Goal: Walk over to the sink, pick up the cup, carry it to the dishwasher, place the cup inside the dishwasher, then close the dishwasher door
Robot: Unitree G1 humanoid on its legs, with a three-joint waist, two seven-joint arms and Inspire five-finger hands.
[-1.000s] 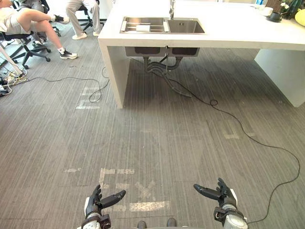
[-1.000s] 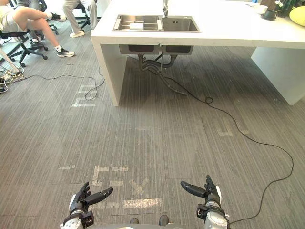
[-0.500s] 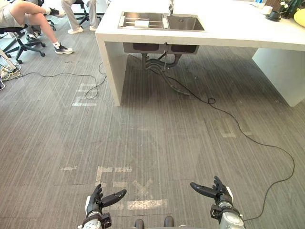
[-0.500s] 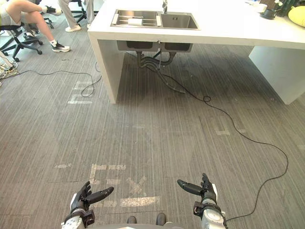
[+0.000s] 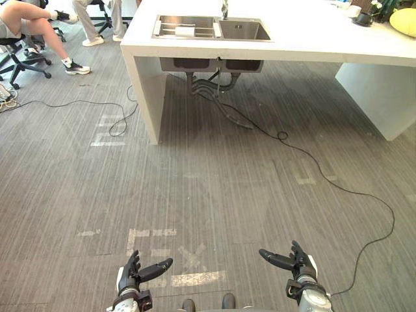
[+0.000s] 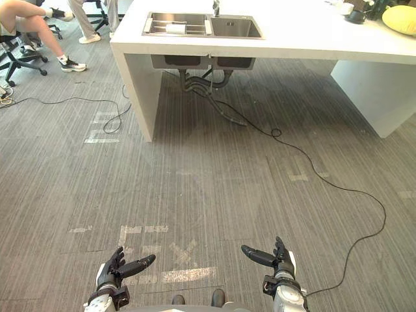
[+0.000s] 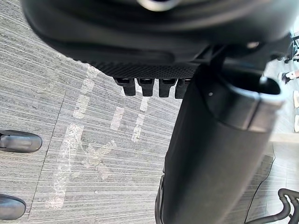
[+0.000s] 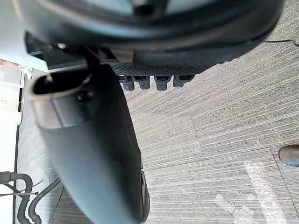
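Observation:
A steel double sink [image 5: 211,28] is set in a white counter [image 5: 312,39] far ahead. A white cylinder, probably the cup [image 5: 184,30], lies on a rack in the sink's left basin. My left hand [image 5: 133,276] and right hand [image 5: 296,263] hang low over the grey floor, far from the sink, both open and empty, thumbs pointing inward. The left wrist view has straight fingers [image 7: 147,86] and thumb [image 7: 210,154] over the floor. In the right wrist view the right hand's fingers [image 8: 154,81] are just as straight.
The counter's end panel [image 5: 146,91] and a white block [image 5: 377,97] hold it up, with pipes [image 5: 214,88] under the sink. People sit on office chairs [image 5: 26,45] at the far left. A cable [image 5: 117,120] and tape marks [image 5: 162,253] lie on the floor.
The camera has shifted, so the counter and sink now sit a little further left in the picture. Both hands keep the same open pose.

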